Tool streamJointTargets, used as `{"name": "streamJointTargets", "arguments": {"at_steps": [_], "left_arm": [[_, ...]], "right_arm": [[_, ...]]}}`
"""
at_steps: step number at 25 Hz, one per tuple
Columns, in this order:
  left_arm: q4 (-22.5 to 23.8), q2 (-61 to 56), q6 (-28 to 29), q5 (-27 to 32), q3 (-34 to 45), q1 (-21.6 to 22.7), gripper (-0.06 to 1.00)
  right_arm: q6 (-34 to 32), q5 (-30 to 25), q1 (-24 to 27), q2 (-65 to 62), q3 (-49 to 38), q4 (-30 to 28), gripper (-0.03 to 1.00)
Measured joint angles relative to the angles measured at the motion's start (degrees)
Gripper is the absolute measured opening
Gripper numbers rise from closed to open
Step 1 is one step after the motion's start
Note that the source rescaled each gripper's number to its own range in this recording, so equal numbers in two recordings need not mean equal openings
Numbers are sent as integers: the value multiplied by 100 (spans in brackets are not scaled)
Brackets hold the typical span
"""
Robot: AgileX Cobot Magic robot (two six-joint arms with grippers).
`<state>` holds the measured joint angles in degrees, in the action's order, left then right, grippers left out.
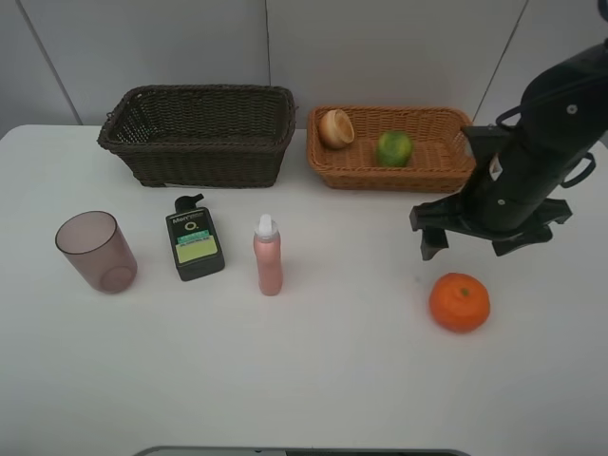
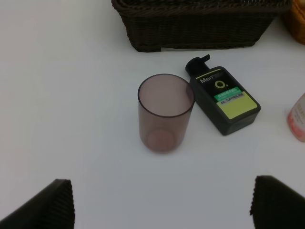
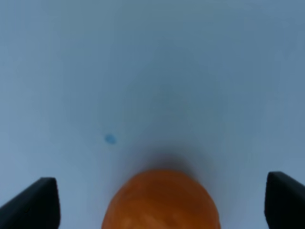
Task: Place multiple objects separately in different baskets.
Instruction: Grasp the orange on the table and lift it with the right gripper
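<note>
The orange (image 1: 459, 302) lies on the white table at the right. My right gripper (image 1: 475, 237) hangs open just above and behind it. In the right wrist view the orange (image 3: 162, 200) sits between the spread fingertips (image 3: 31, 202). The green round fruit (image 1: 393, 148) and the peach-like fruit (image 1: 335, 128) lie in the light tan basket (image 1: 389, 176). The dark brown basket (image 1: 199, 157) holds nothing that I can see. The mauve cup (image 1: 95, 252), the dark-green bottle (image 1: 195, 242) and the pink bottle (image 1: 268, 256) are in a row on the left. My left gripper (image 2: 159, 210) is open, well back from the cup (image 2: 164, 112).
The two baskets stand side by side along the back wall. The left wrist view shows the dark-green bottle (image 2: 226, 100) lying flat beside the cup, with the dark basket (image 2: 200, 24) behind and the pink bottle (image 2: 298, 119) at the edge. The left arm is outside the exterior view.
</note>
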<state>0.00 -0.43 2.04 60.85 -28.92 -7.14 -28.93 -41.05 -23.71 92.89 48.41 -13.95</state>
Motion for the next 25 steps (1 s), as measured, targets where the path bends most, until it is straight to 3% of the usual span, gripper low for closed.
{"name": "streamJointTargets", "arguments": {"at_steps": [25], "left_arm": [[0, 0, 0, 0, 0, 0, 96]], "right_arm": [[-688, 1001, 79, 36, -1001, 153, 93]]}}
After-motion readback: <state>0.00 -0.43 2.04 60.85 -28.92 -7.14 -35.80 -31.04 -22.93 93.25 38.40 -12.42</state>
